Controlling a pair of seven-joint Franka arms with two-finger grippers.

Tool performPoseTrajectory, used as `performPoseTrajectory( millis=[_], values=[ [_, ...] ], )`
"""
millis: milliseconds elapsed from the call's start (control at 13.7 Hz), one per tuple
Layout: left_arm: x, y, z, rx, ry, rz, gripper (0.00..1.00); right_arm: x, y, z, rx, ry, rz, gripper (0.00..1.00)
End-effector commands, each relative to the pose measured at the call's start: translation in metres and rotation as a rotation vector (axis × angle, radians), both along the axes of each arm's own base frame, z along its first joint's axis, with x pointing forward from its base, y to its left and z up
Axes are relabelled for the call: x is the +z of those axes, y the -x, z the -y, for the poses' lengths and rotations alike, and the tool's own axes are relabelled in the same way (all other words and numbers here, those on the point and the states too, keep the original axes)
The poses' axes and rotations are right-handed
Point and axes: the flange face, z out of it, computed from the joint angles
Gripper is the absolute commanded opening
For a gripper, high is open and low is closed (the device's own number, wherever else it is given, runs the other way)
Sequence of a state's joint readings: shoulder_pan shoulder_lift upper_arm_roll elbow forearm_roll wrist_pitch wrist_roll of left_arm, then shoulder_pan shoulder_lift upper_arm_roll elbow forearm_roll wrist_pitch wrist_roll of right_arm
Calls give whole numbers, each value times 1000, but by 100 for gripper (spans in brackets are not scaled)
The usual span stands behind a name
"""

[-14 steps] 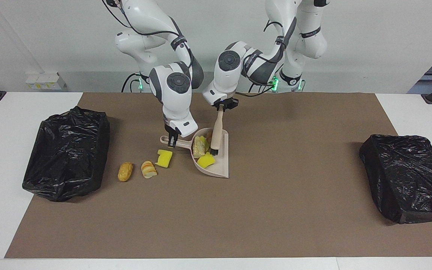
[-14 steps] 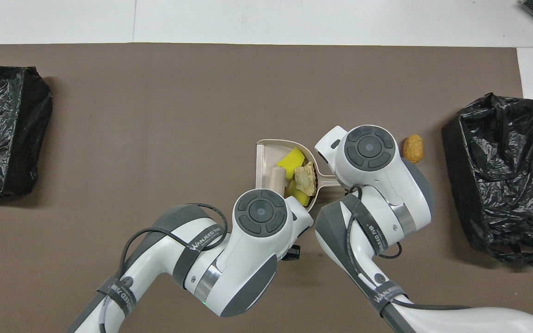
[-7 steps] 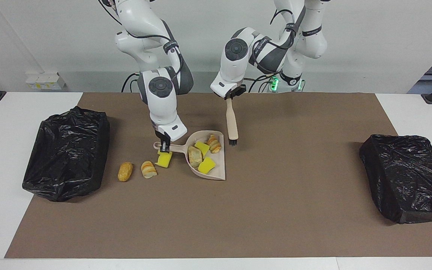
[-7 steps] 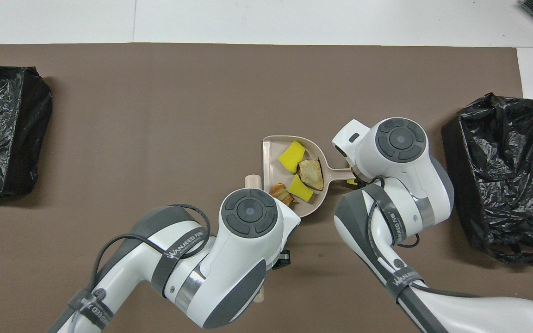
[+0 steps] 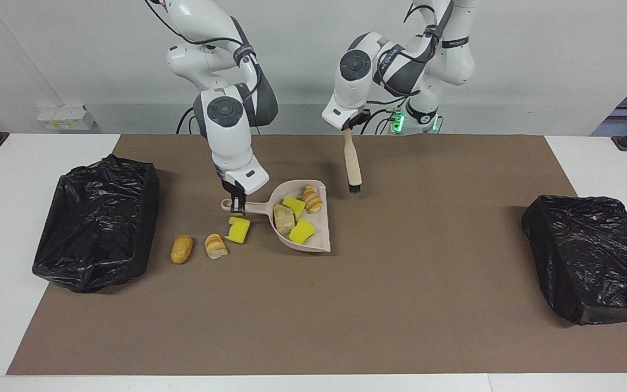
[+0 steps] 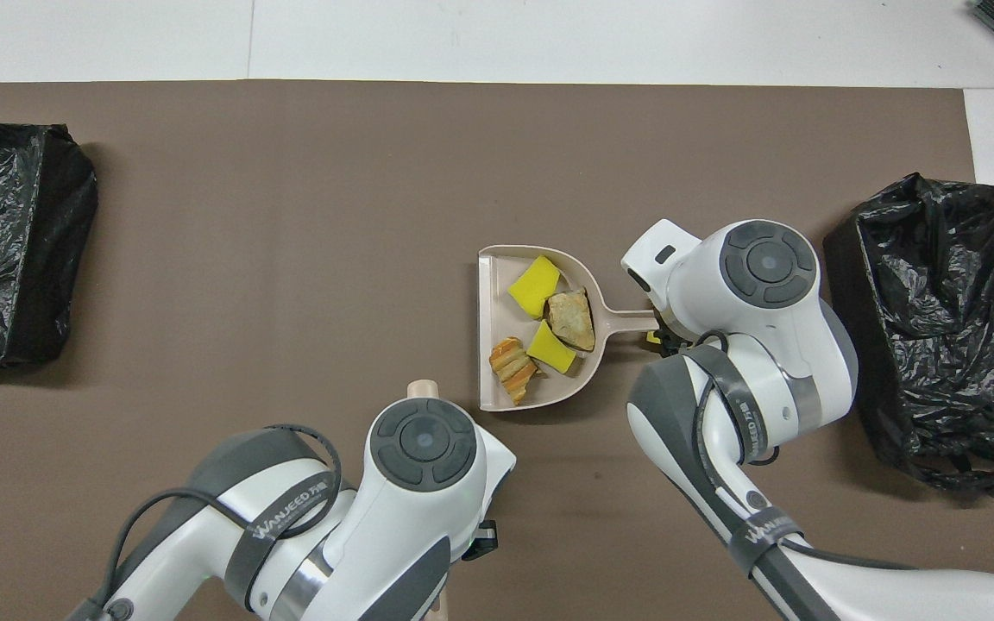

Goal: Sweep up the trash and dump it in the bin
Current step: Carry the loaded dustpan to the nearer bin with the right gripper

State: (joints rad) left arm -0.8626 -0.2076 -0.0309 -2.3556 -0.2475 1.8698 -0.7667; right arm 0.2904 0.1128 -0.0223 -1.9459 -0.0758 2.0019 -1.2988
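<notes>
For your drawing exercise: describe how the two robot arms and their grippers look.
Both arms are glossy white with dark grey joint sections and round grey caps. Black cables loop along them, and grey bands carry white lettering. The left gripper and right gripper are small and black. Green lights glow at the bases.

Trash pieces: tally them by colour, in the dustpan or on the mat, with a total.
Yellow pieces: 3, two in the dustpan, one on the mat.
Tan-brown pieces: 4, two in the dustpan, two on the mat.
Total: 7
</notes>
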Motion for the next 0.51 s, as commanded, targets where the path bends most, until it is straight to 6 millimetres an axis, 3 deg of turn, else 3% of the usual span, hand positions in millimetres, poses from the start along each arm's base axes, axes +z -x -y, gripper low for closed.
performPoseTrajectory(
  millis=[0, 219, 438],
  values=[
    [-11, 48, -11, -6, 3, 65, 0, 31, -8, 43, 22, -28, -40, 0],
    [-32, 83, 6, 2, 7, 116, 0, 55, -9, 106, -3, -31, -48, 0],
    [-47, 83, 10, -2, 19, 122, 0, 65, -10, 171, -61, -37, -30, 0]
  ],
)
